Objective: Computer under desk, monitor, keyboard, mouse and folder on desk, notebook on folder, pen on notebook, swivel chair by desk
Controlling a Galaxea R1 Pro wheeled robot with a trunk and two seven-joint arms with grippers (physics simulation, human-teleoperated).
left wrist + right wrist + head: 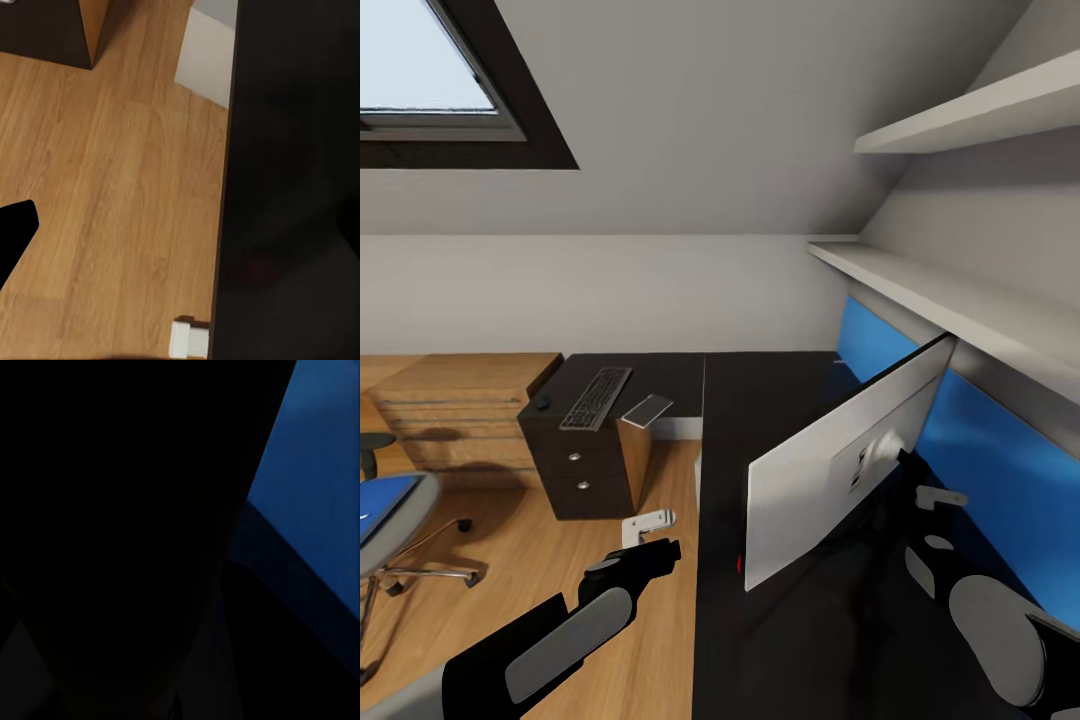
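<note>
The monitor point(838, 470) is held over the dark desk point(760, 400), tilted w/ its white back to the head cam, so the monitor step is judged in hand; the right gripper point(938, 497) sits close behind it by the blue wall panel point(1000, 470), gripping it. The left gripper point(650, 522) hangs over the wood floor point(112, 187) beside the desk edge, apparently holding nothing, opening unclear. The keyboard point(596, 397) is still on the drawer cabinet point(585, 450), and the swivel chair point(395, 520) is well apart, so next the monitor prob. needs squaring up, then a reach for the keyboard.
</note>
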